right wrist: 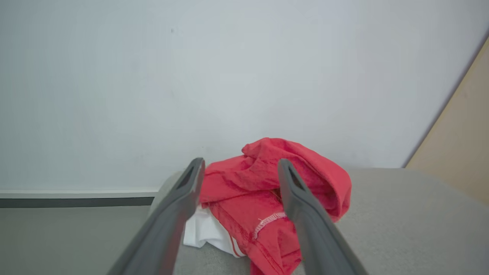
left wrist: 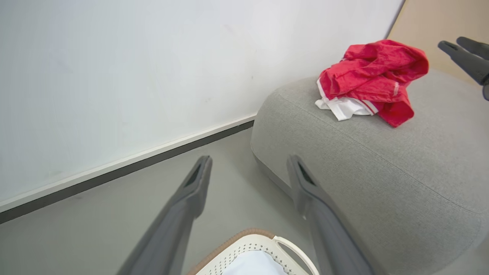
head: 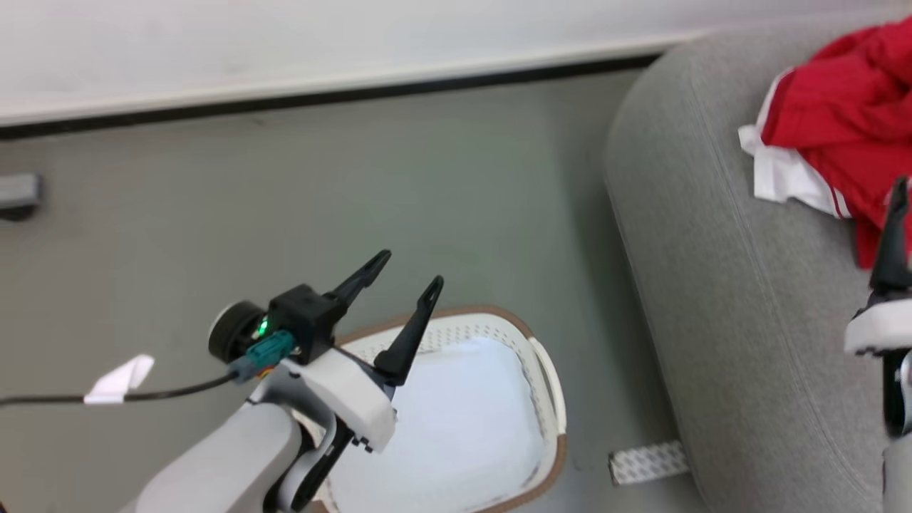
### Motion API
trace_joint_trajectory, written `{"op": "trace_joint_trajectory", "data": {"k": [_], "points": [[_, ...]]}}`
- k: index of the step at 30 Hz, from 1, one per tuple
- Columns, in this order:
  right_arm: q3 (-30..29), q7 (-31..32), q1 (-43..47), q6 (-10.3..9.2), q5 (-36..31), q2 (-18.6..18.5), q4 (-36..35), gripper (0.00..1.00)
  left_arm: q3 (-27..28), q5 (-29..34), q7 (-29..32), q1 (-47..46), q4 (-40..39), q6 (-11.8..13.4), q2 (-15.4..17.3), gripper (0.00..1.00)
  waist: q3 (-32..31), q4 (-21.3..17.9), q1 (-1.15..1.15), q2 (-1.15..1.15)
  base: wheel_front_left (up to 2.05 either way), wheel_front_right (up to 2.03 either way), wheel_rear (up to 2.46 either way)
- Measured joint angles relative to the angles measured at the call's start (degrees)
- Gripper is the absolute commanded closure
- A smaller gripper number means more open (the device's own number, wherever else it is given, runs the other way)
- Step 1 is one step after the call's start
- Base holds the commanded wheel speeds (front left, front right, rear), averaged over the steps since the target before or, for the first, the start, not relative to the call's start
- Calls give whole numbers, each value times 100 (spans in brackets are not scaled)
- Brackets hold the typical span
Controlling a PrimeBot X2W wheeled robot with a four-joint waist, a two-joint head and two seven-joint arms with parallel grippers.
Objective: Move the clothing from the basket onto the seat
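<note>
The floor is a smooth grey-green, meeting a plain white wall along a pale skirting with a dark strip beneath it. A beige panel adjoins the wall at the far corner. The seat, a large grey upholstered sofa with a rounded arm, stands on the robot's right, close to the wall. A short patterned strip of tape lies on the floor at the sofa's base. The basket stands on the floor just beside the sofa, and a flat pale white pad covers its bottom.

The clothing lies in a crumpled red heap on top of the seat, near the rounded arm, with a white part and striped trim sticking out on the side facing the basket.

The left arm reaches forward over the near edge of the basket, its pale forearm rising from the lower left of the head view. A dark cable with a white tag trails off its wrist. The left end effector points up and away over the floor, its two fingers spread wide, nothing between them.

The right end effector hovers over the seat just beside the clothing, aimed toward the wall. Its fingers stand wide apart and empty, and the left wrist view shows them clear of the fabric.
</note>
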Motion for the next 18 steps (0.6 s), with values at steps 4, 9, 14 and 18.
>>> {"op": "trace_joint_trajectory", "data": {"k": [4, 9, 14, 18], "points": [[477, 0, 486, 0, 200, -1, -368, 0, 97, -147, -225, 269, 175, 69, -75, 0, -297, 251, 0, 0, 0, 0, 0], [992, -1, 1033, 0, 506, -2, -714, 0, 281, -339, -499, 667, 391, 125, -202, 0, -626, 629, 0, 0, 0, 0, 0], [1393, -1, 1592, 0, 523, 4, -915, 0, 597, -383, -624, 1167, 650, 182, -272, 0, -940, 975, 0, 0, 0, 0, 0], [1627, -2, 2011, 0, 682, 7, -935, 0, 1038, -225, -643, 1621, 656, 143, -379, 0, -1206, 1164, 0, 0, 0, 0, 0]]}}
